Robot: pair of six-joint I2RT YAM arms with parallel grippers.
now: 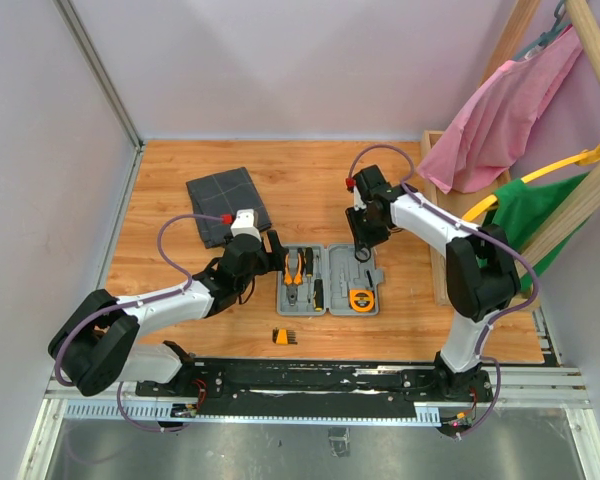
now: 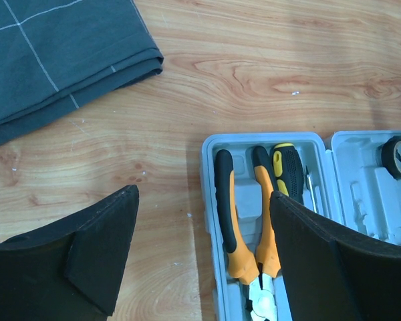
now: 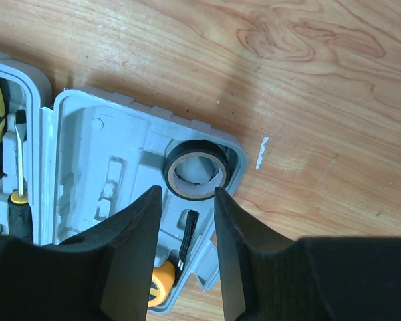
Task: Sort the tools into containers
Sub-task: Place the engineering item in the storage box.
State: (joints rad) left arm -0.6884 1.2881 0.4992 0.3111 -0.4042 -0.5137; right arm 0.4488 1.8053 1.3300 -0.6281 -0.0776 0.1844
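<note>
Eyeing bit holder (image 1: 285, 337): lies crosswise on worktop (image 1: 310, 190), just bases-side of case (image 1: 372, 262), nearer the bases than left end effector (image 1: 276, 250), which is open wide and empty. Left arm nearer.

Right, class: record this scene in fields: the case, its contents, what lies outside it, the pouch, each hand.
tool case: light grey, lying open on the table
left half: orange-and-black pliers, two black-and-yellow screwdrivers
right half: black tape ring, orange tape measure
outside: orange bit holder, on the table between the case and the arm bases
pouch: dark grey, grid lines, apart from the case
left hand: open, over the case's left edge
right hand: jaws narrowly apart, above the tape ring; contact unclear
</note>
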